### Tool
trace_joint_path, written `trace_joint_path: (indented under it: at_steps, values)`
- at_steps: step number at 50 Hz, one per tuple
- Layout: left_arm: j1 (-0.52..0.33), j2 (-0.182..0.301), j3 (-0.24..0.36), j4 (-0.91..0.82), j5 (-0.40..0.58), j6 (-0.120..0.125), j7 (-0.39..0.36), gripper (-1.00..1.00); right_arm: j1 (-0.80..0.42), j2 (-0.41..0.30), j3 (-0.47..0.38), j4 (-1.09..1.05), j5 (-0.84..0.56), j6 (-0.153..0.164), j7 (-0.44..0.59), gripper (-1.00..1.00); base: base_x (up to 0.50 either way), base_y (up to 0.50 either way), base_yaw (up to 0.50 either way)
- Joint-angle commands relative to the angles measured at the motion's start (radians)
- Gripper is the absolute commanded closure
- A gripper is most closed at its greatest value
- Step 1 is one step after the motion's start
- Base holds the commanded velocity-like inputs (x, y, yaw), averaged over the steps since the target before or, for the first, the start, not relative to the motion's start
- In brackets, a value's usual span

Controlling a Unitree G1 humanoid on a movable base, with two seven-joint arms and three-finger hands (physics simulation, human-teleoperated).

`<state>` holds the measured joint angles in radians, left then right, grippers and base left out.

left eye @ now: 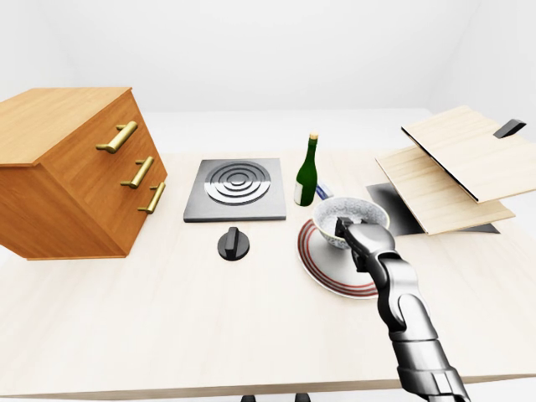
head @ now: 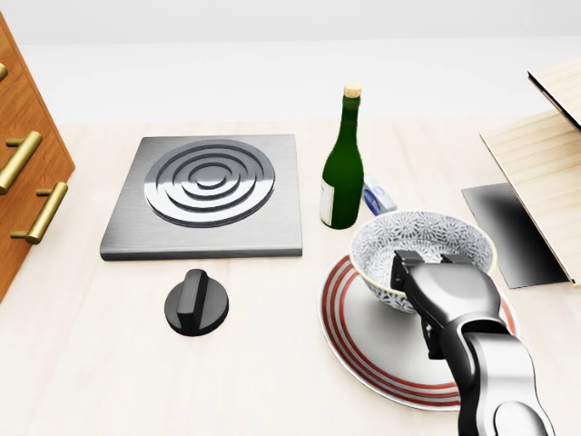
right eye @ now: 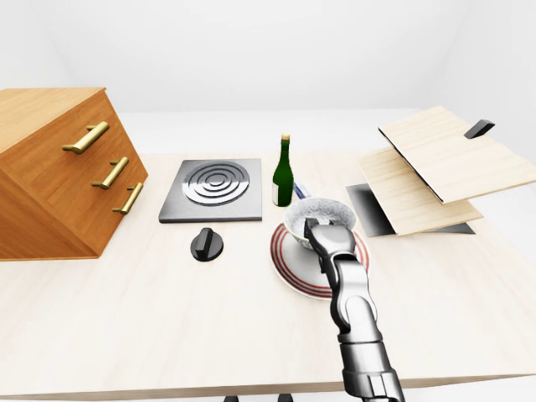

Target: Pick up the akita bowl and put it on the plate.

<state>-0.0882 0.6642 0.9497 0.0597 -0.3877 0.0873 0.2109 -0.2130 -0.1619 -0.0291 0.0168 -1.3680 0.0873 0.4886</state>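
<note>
Right of the table's middle, the akita bowl (head: 404, 229) sits low over the plate (head: 352, 350), its near rim pinched by the right hand (head: 445, 291). It is likely rigid, slick, breakable ceramic, so the rim grip suits it.

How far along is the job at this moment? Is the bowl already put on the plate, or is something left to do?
Not done yet: the akita bowl is over the upper part of the plate, beside the green bottle. In hand: the right hand holds the bowl, fingers on its near rim. Left: whether the bowl fully rests on the plate cannot be told; the fingers must open and the hand move away.
</note>
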Motion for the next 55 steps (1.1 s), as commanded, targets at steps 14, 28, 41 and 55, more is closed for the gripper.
trace_joint_path:
  at_steps: [14,28,41,55]
  values:
    - [0.0,-0.001,0.001,-0.004,0.003,0.0,0.001,-1.0,0.004,-0.008,-0.004,0.021,-0.017,0.0,-0.033,1.0,0.0,0.0,0.0]
    - [0.0,0.0,0.002,-0.009,0.002,0.0,0.001,-1.0,0.002,0.0,0.007,0.083,0.001,0.0,-0.087,1.0,0.0,0.0,0.0]
    - [0.0,-0.001,-0.005,0.004,0.003,0.0,0.003,-1.0,0.021,-0.005,0.01,0.089,0.016,0.0,-0.104,1.0,0.0,0.0,0.0]
    - [0.0,0.0,0.001,-0.003,0.003,0.0,0.001,-1.0,0.035,-0.006,0.007,0.082,0.015,0.0,-0.095,1.0,0.0,0.0,0.0]
